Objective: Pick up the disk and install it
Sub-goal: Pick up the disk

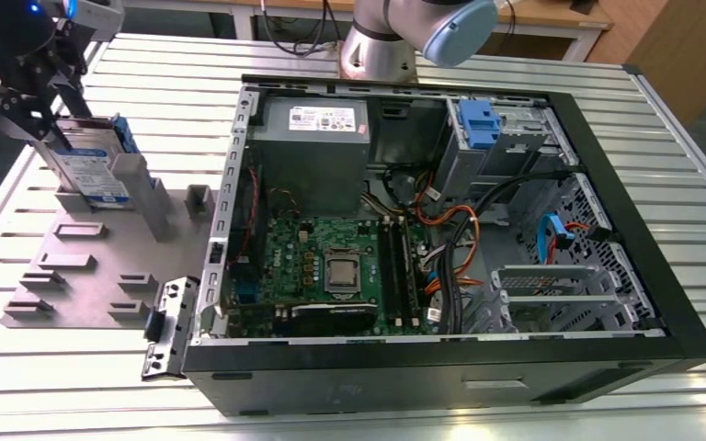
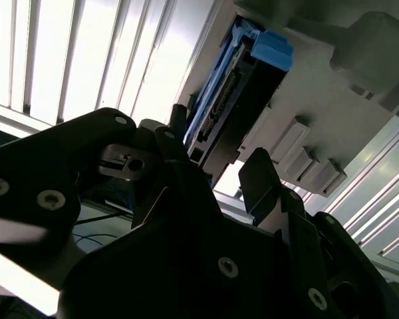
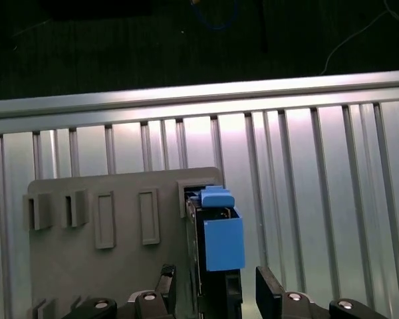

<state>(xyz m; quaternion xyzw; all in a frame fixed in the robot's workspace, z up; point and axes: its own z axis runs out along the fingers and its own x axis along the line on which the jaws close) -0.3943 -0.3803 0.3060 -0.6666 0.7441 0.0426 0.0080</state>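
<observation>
The fingers [image 3: 267, 292] stood open on either side of the disk [image 3: 217, 247], upright in its grey holder [image 3: 86, 266] on the surface [image 3: 319, 173], so the pickup seemed in hand, needing a square, firm closure.

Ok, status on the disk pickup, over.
End effector open, straddling the disk. Disk upright in grey fixture, not yet lifted. Computer case stands apart on exterior view's right.

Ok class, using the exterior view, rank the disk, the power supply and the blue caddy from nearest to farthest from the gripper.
1. Disk: upright in the grey fixture at the exterior view's left, directly at the gripper.
2. Power supply: inside the case, toward the exterior view's right.
3. Blue caddy: further toward that right, beyond the power supply.
</observation>
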